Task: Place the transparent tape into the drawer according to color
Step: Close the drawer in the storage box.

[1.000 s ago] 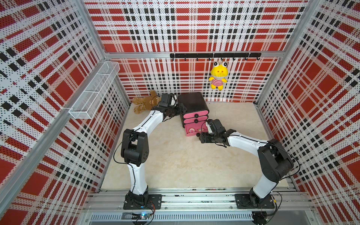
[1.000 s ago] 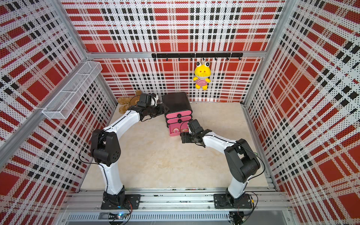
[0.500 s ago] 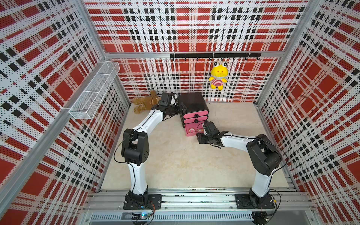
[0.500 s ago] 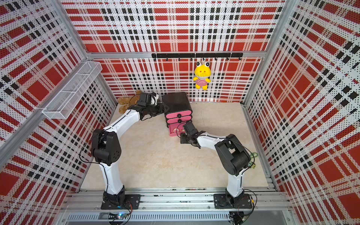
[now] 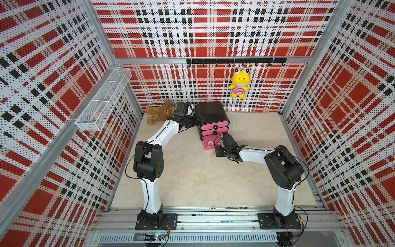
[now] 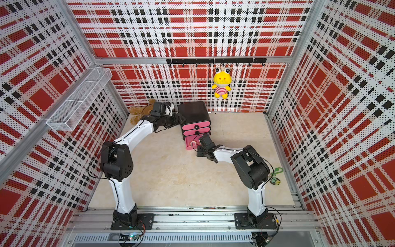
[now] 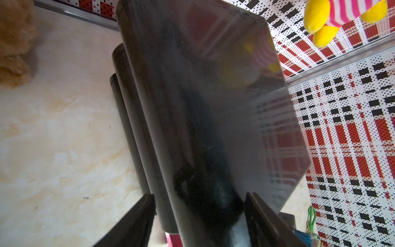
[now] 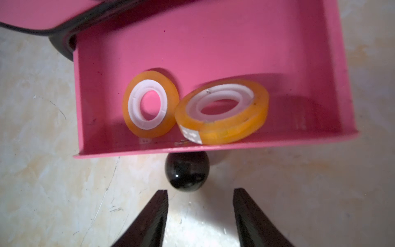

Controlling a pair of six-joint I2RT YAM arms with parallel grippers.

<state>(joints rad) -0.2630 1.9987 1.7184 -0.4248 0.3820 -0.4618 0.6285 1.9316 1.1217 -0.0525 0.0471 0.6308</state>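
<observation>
- Fingers [image 8: 149, 220] of the right gripper [image 8: 200, 192] stand apart, grasping nothing. The round black knob [image 8: 187, 173] sits just beyond their tips, centred on the gap but not yet between them.
- The knob's stem points near, straight at our fingers, from the pulled-out pink bottom drawer [image 8: 213, 148] of the small black rounded-corner chest [image 5: 210, 111].
- Two orange transparent tape rings with white cores [image 8: 224, 130] lie inside that drawer, close behind its front wall.
- The left gripper [image 7: 198, 194] is clenched on the chest's far-left edge, so we judge the right arm nearer for pushing the drawer shut.
- The pale marbled tabletop [image 5: 192, 171] is bare on the drawer's near side, so we have room.
</observation>
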